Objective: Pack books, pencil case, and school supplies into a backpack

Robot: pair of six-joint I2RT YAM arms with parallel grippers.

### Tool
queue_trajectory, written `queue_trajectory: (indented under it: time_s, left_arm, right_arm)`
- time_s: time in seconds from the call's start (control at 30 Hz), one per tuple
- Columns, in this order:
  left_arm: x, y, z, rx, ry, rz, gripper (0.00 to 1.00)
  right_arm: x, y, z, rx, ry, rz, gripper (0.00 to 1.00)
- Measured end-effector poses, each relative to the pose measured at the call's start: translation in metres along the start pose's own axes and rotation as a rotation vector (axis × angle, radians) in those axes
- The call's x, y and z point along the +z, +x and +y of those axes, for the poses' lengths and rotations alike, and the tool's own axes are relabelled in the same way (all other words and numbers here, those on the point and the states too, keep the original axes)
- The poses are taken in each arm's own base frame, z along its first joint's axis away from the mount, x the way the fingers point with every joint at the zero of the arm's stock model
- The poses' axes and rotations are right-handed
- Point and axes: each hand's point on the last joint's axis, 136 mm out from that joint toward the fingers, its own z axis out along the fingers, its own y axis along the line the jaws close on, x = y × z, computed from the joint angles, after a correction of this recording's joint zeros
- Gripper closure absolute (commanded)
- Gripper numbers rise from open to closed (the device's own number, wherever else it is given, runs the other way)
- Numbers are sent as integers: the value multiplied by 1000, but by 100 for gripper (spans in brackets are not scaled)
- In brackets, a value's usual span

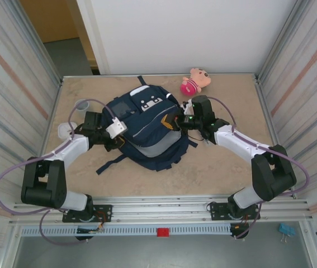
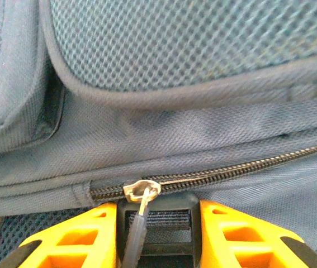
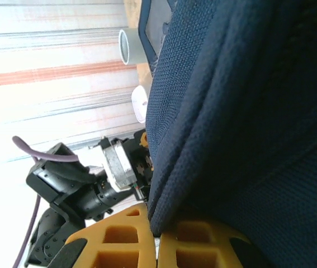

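A dark navy backpack (image 1: 147, 125) lies in the middle of the table (image 1: 225, 167). The left hand (image 1: 113, 129) is at its left side and the right hand (image 1: 176, 121) at its right. A pink plush toy (image 1: 194, 81) sits near the backpack's far-right corner.

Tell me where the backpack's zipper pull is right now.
In the left wrist view, the zipper pull sits low and left of centre on the backpack, its tab hanging into the gap between the jaws of the left gripper.
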Motion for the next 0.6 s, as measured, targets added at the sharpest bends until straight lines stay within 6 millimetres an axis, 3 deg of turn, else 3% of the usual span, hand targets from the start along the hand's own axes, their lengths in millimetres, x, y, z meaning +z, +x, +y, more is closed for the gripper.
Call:
queue_trajectory:
  time_s: [0.23, 0.6]
  left_arm:
    - [0, -6, -22, -23, 61, -4, 89]
    - [-14, 4, -7, -136, 98, -42, 83]
  right_arm:
    - [0, 0, -6, 6, 6, -3, 100]
    - [-2, 8, -1, 0, -19, 44, 100]
